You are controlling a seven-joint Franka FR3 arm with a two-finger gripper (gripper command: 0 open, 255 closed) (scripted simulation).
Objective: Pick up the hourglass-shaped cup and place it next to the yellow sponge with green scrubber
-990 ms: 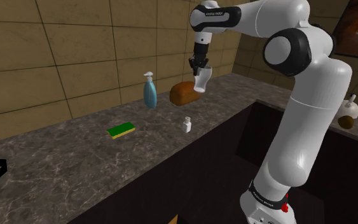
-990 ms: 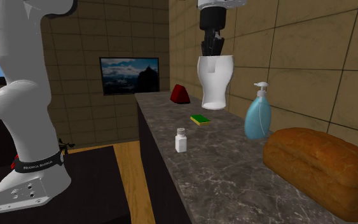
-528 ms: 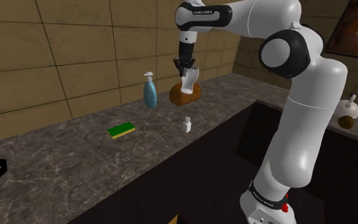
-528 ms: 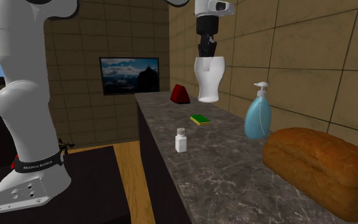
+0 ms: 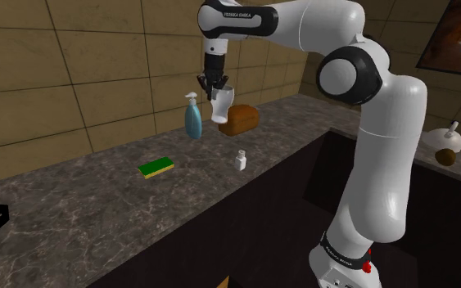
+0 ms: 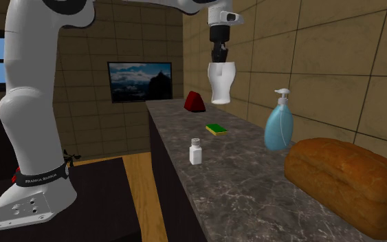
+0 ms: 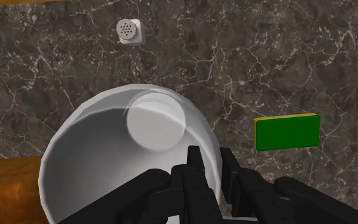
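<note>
My gripper (image 5: 213,84) pinches the rim of the white hourglass-shaped cup (image 5: 221,109), holding it in mid-air at the shoulder view's upper centre. It hangs above the dark marble counter (image 5: 73,213), between the blue soap dispenser (image 5: 192,119) and the bread loaf (image 5: 242,119). The yellow-and-green sponge (image 5: 155,168) lies well apart, lower left.

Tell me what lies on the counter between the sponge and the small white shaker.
Nothing: the shoulder view shows bare dark marbled counter between the sponge and the shaker.
</note>
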